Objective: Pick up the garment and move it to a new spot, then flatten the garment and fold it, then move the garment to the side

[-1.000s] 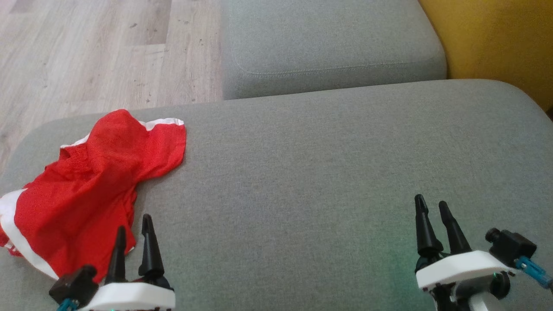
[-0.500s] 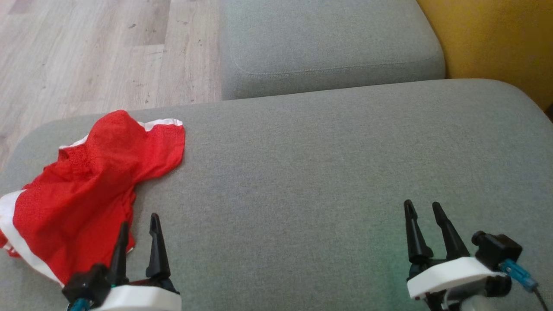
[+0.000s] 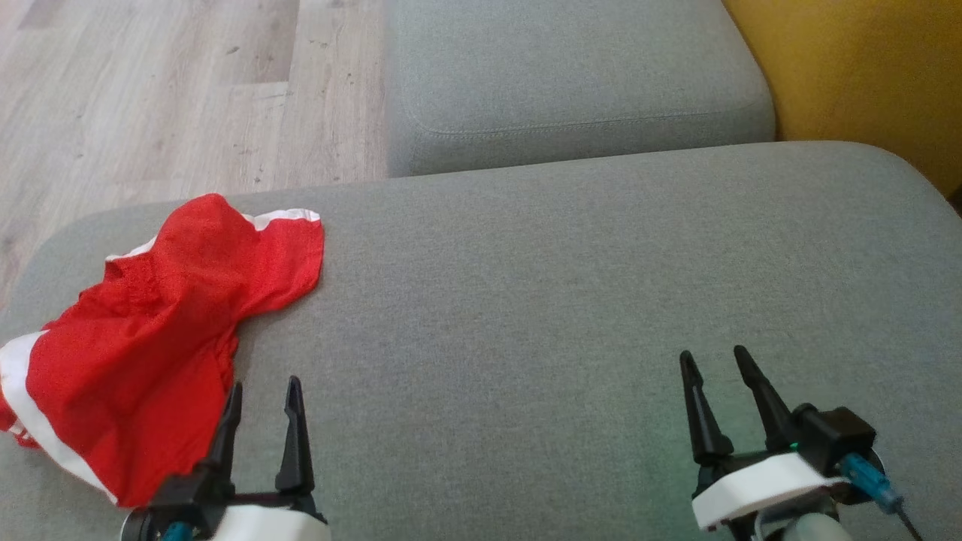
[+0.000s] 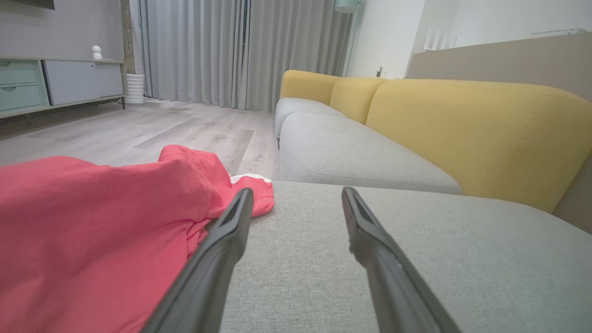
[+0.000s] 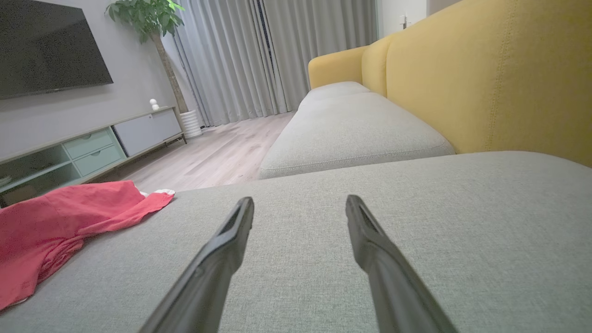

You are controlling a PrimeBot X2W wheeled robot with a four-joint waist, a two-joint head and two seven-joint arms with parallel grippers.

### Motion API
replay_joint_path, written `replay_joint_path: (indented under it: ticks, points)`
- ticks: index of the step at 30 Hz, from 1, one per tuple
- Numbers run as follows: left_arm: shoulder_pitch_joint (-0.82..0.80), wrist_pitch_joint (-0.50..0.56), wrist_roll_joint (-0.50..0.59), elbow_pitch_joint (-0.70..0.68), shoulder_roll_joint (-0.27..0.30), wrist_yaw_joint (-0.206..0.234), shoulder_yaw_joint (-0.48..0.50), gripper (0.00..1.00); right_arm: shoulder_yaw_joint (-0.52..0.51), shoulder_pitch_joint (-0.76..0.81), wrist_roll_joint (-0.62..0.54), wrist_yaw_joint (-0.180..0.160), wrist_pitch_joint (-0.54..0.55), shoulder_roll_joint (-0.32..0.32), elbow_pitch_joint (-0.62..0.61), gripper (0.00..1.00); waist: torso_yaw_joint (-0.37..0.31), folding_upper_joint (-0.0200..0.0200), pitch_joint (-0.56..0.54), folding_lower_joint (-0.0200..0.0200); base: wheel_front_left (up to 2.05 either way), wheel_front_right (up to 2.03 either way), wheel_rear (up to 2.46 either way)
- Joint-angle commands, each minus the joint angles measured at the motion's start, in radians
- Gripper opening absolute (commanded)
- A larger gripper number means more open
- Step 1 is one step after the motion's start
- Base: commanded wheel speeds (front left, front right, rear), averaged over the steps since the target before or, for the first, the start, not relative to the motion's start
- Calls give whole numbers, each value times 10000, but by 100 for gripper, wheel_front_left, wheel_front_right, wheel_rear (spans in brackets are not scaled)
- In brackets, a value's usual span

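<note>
We have 2 tools, both low over the grey sofa seat (image 3: 571, 255). Our left tool (image 3: 264, 383) has its 2 fingers spread apart, with nothing between them. Our right tool (image 3: 712, 353) is spread apart too and holds nothing.

The red garment (image 3: 150, 315) lies in a crumpled heap on the seat, just left of our left tool and a bit ahead of it. In the left wrist view that tool's left finger is right beside the cloth; we cannot tell if they touch. From our right tool the garment is far off to the left, with bare seat between.

We think the fingers are wide so they can go around a bunch of cloth. The left tool is the near one, so we think it should grab first. The big bare seat ahead of the right tool looks like a good new spot, flat and with room to fold. The cloth is soft and floppy, so a thin pinch may slip.
</note>
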Motion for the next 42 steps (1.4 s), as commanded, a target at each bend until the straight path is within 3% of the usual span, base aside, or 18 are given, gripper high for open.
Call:
replay_joint_path:
  ticks: [1, 13, 29, 42]
  points:
    - [-213, -162, 384, -257, 71, 96, 263, 100, 324, -257, -386, -7, -172, -82, -312, 100, 4, 0, -10, 1, 0, 0, 0]
    - [-190, -488, 1667, -1, 76, 241, 242, 100, 587, -210, -1734, -7, -496, -89, -184, 100, 0, 0, -86, 1, 0, 0, 0]
    - [-128, -490, 1574, 120, 76, 227, 145, 100, 616, -68, -1665, -7, -498, -89, -78, 100, 164, 0, -201, 1, 0, 0, 0]
    - [100, -490, 1789, 177, 108, 301, 333, 100, 851, 244, -1532, -7, -498, -89, -41, 100, 2369, 0, -270, 1, 0, 0, 0]
